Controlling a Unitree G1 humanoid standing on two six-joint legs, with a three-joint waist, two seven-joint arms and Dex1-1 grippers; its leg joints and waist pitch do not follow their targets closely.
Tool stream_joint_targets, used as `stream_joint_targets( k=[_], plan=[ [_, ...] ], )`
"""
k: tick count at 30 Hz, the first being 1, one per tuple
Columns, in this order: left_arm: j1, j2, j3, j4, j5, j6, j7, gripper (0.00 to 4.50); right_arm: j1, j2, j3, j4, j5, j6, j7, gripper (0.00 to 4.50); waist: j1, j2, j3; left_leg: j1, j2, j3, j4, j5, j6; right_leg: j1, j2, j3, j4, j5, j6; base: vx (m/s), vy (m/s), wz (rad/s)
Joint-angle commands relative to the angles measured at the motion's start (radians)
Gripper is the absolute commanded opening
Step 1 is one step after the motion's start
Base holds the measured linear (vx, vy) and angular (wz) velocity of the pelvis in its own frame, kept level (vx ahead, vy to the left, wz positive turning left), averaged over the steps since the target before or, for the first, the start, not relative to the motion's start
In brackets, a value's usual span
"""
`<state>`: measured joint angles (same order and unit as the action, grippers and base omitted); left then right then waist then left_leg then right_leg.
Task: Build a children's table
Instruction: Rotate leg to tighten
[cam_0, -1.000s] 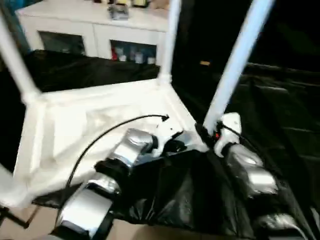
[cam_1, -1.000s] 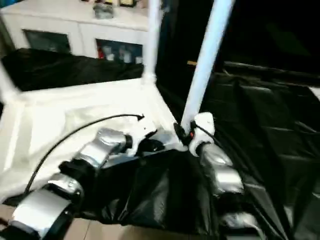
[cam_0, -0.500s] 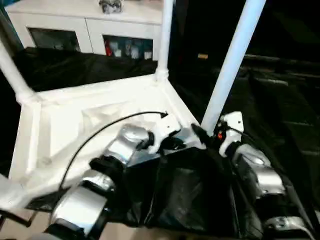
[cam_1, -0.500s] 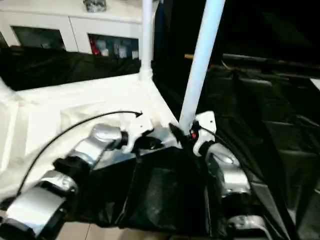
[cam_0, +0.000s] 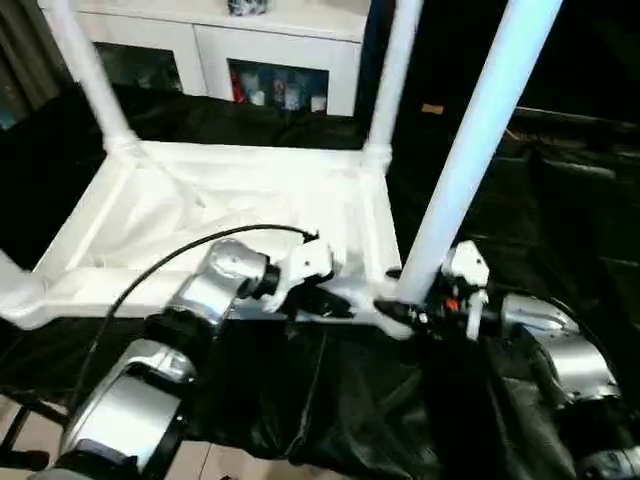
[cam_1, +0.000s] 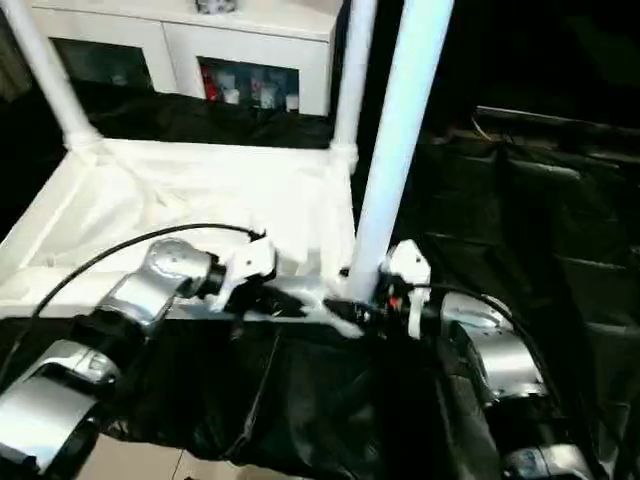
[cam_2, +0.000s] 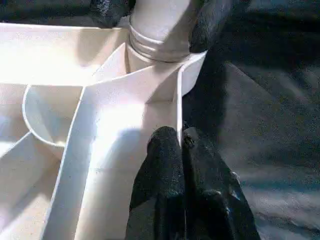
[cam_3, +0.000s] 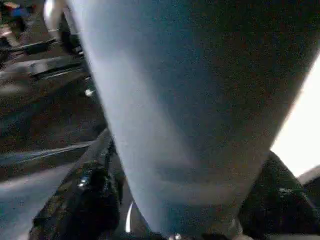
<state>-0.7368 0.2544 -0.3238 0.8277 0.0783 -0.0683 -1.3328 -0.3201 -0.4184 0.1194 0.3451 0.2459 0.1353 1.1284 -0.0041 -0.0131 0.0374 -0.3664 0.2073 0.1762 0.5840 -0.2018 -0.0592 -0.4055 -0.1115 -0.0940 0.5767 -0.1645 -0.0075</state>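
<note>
The white tabletop (cam_0: 230, 215) lies upside down on black sheeting, ribs up. White legs stand in its far left (cam_0: 90, 70), far right (cam_0: 392, 80) and near right (cam_0: 470, 150) corner sockets. My left gripper (cam_0: 335, 300) is shut on the thin rim wall (cam_2: 177, 95) just beside the near right socket (cam_2: 165, 47). My right gripper (cam_0: 405, 312) comes in from the right and is closing on the base of the near right leg (cam_3: 190, 125), one black finger (cam_3: 95, 200) on each side of the tube.
A white cabinet (cam_0: 280, 55) with glass doors stands behind the tabletop. Crumpled black sheeting (cam_0: 330, 400) covers the surface and hangs over its near edge. Pale floor (cam_0: 30, 445) shows at the lower left.
The camera has swung, so the whole picture has shifted. My right forearm now reaches the leg's base more from the side. The left gripper stays on the rim.
</note>
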Motion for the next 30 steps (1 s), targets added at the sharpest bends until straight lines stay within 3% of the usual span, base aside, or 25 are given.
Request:
stream_joint_targets(
  k=[1, 4, 13, 15, 20, 23, 26, 30],
  plan=[
    [0.009, 0.010, -0.013, -0.016, 0.008, 0.001, -0.008, 0.00, 0.026, 0.002, 0.062, -0.025, 0.014, 0.042, 0.067, 2.58, 0.004, -0.005, -0.048, 0.008, 0.031, 0.004, -0.073, -0.244, 0.075, 0.053, -0.037, 0.045, -0.065, -0.270, -0.246, 0.000, 0.000, 0.00],
    [0.011, 0.019, -0.011, -0.019, 0.005, 0.003, -0.029, 0.00, 0.032, -0.010, 0.072, -0.041, 0.024, 0.073, 0.095, 2.37, 0.010, -0.006, -0.049, 0.013, 0.031, 0.003, -0.075, -0.258, 0.051, 0.050, -0.037, 0.049, -0.066, -0.277, -0.235, 0.000, 0.000, 0.00],
    [0.002, 0.004, 0.009, -0.001, -0.008, 0.039, 0.019, 0.00, 0.059, 0.011, 0.065, -0.048, 0.031, 0.119, 0.061, 2.09, 0.010, -0.006, -0.055, 0.005, 0.027, 0.004, -0.071, -0.203, 0.066, 0.055, -0.034, 0.047, -0.055, -0.187, -0.252, 0.000, 0.000, 0.00],
    [-0.006, -0.020, 0.021, 0.010, -0.004, 0.063, 0.084, 0.00, 0.056, 0.054, 0.036, -0.005, 0.003, 0.099, -0.049, 2.09, 0.010, -0.007, -0.051, 0.005, 0.027, 0.004, -0.073, -0.224, 0.059, 0.052, -0.036, 0.048, -0.062, -0.246, -0.238, 0.000, 0.000, 0.00],
    [-0.028, -0.116, 0.030, 0.041, 0.017, 0.125, 0.257, 0.00, 0.004, 0.198, -0.051, 0.136, -0.053, 0.040, -0.400, 2.03, -0.007, -0.007, -0.044, 0.009, 0.023, -0.008, -0.082, -0.340, -0.014, 0.041, -0.038, 0.040, -0.082, -0.469, -0.163, 0.000, 0.000, 0.00],
    [-0.045, -0.174, 0.030, 0.063, 0.027, 0.157, 0.347, 0.00, -0.040, 0.264, -0.073, 0.209, -0.072, 0.025, -0.545, 2.00, -0.023, -0.007, -0.042, 0.008, 0.020, -0.012, -0.082, -0.389, -0.019, 0.037, -0.036, 0.037, -0.091, -0.504, -0.140, 0.000, 0.000, 0.00],
    [-0.067, -0.234, 0.024, 0.089, 0.041, 0.178, 0.432, 0.00, -0.098, 0.325, -0.085, 0.294, -0.099, 0.013, -0.691, 1.98, -0.035, -0.006, -0.044, 0.015, 0.013, -0.013, -0.078, -0.430, -0.023, 0.029, -0.033, 0.034, -0.102, -0.540, -0.120, 0.000, 0.000, 0.00],
    [-0.090, -0.285, 0.012, 0.116, 0.062, 0.184, 0.502, 0.00, -0.170, 0.394, -0.077, 0.369, -0.134, 0.001, -0.806, 1.98, -0.044, -0.004, -0.044, 0.014, 0.011, -0.015, -0.078, -0.442, -0.014, 0.028, -0.032, 0.031, -0.105, -0.539, -0.118, 0.000, 0.000, 0.00]
  ],
)
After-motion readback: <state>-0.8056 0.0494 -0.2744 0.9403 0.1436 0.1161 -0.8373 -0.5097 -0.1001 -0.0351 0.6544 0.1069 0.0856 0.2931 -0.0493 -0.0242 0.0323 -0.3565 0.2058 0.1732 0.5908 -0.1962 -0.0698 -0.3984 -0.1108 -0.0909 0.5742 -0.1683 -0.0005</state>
